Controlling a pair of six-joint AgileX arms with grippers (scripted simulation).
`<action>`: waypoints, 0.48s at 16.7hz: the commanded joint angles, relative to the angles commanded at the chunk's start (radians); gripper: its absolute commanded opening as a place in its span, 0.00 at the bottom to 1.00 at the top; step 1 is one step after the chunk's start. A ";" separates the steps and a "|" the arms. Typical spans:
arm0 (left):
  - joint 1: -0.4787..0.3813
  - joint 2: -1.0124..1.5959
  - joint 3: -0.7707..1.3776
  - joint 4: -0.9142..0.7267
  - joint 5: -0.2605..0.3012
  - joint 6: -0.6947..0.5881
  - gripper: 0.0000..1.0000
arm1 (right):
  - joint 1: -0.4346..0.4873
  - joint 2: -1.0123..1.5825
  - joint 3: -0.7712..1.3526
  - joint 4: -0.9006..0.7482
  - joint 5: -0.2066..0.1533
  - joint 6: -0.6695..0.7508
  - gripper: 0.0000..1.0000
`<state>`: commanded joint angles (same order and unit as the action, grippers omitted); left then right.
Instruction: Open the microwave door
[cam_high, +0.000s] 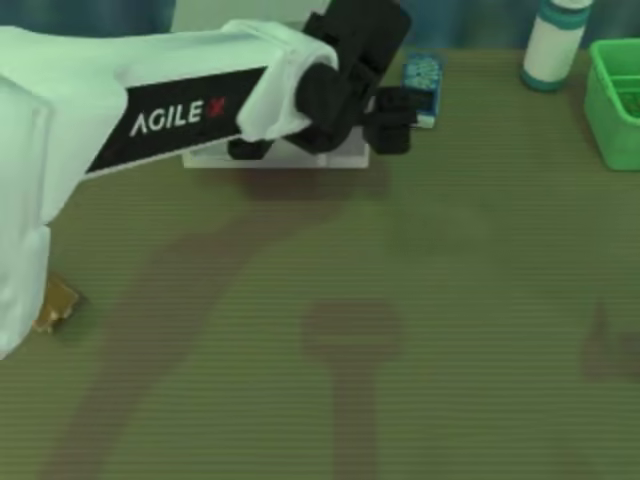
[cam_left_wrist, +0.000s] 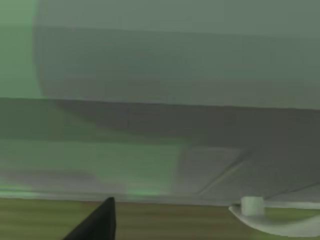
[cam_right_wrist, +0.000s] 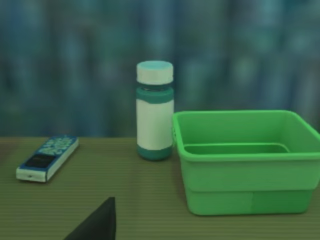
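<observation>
Top view puts the microwave (cam_high: 290, 152) at the table's far edge, left of centre, mostly hidden under my left arm; its gripper (cam_high: 392, 118) sits at the front, finger spacing impossible to tell. Just right lies a remote (cam_high: 424, 78). Right arm is out of sight.

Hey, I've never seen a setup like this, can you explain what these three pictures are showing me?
This is a simulated two-armed AgileX robot at a table. The top view looks down from overhead: the left arm reaches to the microwave at the far edge, its left hand beside it. The left wrist view, from that arm's wrist camera, shows the microwave door very close. The right wrist view shows a phone-like handset, a bottle and a green bin. Nothing is visibly held.
</observation>
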<state>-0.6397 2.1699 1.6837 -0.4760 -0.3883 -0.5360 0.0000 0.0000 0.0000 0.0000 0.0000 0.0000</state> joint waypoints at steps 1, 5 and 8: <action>0.010 0.029 0.012 0.023 0.006 0.009 1.00 | 0.000 0.000 0.000 0.000 0.000 0.000 1.00; 0.022 0.056 0.023 0.048 0.014 0.020 1.00 | 0.000 0.000 0.000 0.000 0.000 0.000 1.00; 0.022 0.056 0.023 0.048 0.014 0.020 0.85 | 0.000 0.000 0.000 0.000 0.000 0.000 1.00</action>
<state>-0.6179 2.2262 1.7066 -0.4284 -0.3747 -0.5163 0.0000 0.0000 0.0000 0.0000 0.0000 0.0000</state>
